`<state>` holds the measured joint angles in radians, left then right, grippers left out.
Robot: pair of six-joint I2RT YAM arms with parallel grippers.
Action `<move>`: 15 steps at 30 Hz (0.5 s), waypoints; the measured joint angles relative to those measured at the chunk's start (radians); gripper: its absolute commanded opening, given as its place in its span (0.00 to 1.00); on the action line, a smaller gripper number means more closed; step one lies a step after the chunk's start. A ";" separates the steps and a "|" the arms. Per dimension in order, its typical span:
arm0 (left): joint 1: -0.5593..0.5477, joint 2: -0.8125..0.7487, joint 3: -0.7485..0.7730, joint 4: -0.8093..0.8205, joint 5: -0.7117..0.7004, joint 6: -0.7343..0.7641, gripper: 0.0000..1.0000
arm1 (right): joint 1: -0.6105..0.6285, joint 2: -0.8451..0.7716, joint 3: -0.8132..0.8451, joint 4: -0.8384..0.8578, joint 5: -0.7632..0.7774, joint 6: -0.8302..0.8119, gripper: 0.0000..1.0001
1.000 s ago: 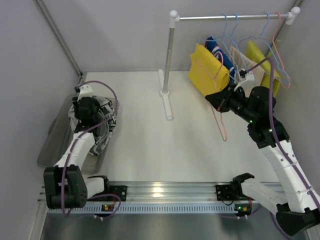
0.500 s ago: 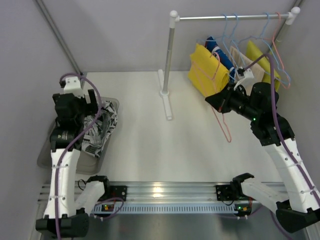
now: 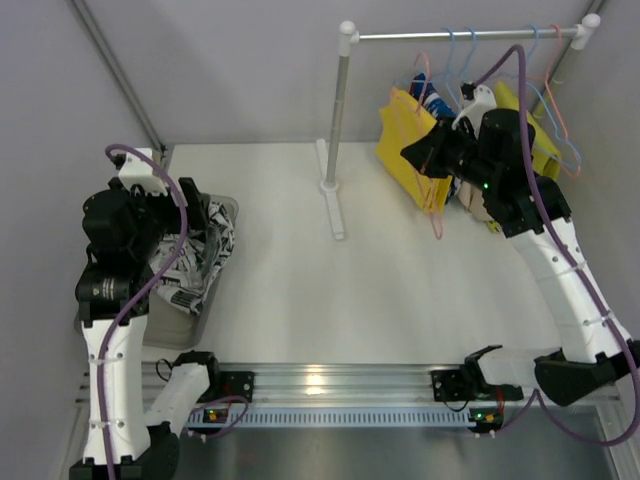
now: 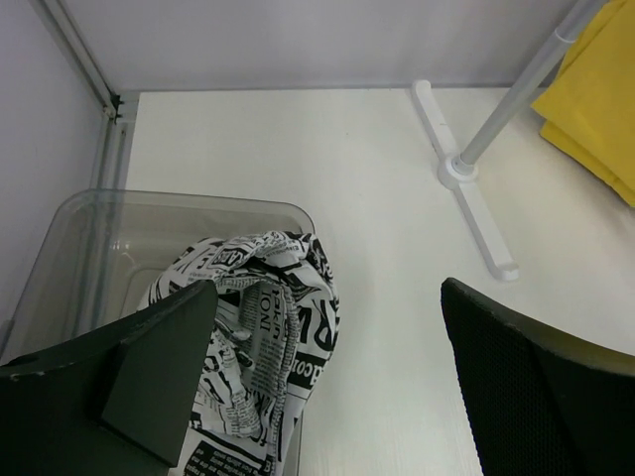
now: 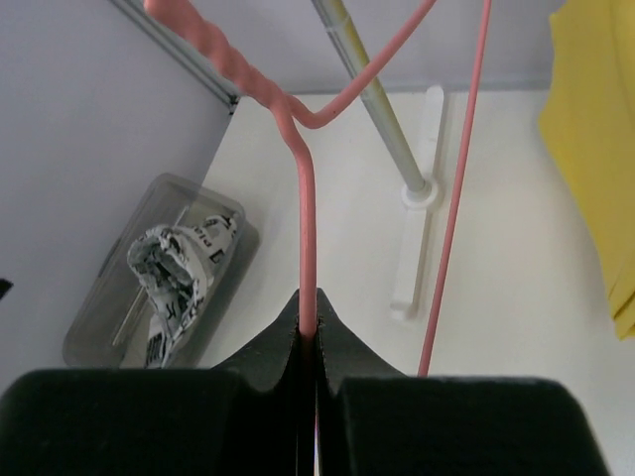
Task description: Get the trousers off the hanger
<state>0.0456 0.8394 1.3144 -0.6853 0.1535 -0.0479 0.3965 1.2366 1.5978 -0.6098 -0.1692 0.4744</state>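
The black-and-white print trousers [image 3: 203,262] [image 4: 266,332] lie crumpled in the clear bin [image 3: 100,290] [image 4: 129,233] at the left, spilling over its right rim. My left gripper [image 3: 196,222] [image 4: 327,397] hangs open above them, holding nothing. Bright yellow trousers [image 3: 403,140] [image 5: 595,149] and blue ones [image 3: 424,88] hang from the rail [image 3: 460,35]. My right gripper [image 3: 410,152] [image 5: 308,332] is shut on the wire of a bare pink hanger [image 3: 437,215] [image 5: 306,228], held up in front of the yellow trousers.
The rack's upright pole [image 3: 338,110] [image 4: 501,114] stands on a white foot [image 3: 333,205] mid-table. Blue and pink hangers [image 3: 540,75] hang on the rail with an olive-yellow cloth [image 3: 545,150] and a beige cloth [image 3: 482,210]. Grey walls close both sides.
My left gripper opened, let go of the black-and-white trousers in the bin and rose above it. My right arm lifted the pink hanger up and back toward the rail.
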 measured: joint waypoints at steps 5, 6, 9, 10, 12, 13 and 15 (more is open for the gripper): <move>0.000 0.023 0.000 0.000 0.014 -0.007 0.99 | 0.000 0.183 0.177 0.009 0.015 0.002 0.00; 0.000 0.023 0.000 0.000 0.014 -0.009 0.99 | 0.000 0.211 0.205 0.011 0.015 0.002 0.00; 0.000 0.021 0.000 0.002 0.014 -0.015 0.99 | 0.000 0.347 0.326 0.017 0.014 0.001 0.00; 0.000 0.022 0.000 0.002 0.014 -0.019 0.99 | 0.001 0.384 0.360 0.018 0.014 0.001 0.00; 0.000 0.021 0.000 0.002 0.014 -0.028 0.99 | 0.001 0.452 0.426 0.019 0.015 -0.001 0.00; 0.000 0.021 0.000 0.003 0.014 -0.030 0.99 | 0.001 0.481 0.455 0.021 0.016 -0.002 0.00; 0.000 0.020 -0.001 0.004 0.014 -0.037 0.99 | 0.002 0.531 0.507 0.023 0.019 -0.004 0.00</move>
<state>0.0456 0.8593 1.3132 -0.6811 0.1673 -0.0845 0.3985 1.7676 2.1048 -0.5865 -0.1505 0.4706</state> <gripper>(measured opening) 0.990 0.007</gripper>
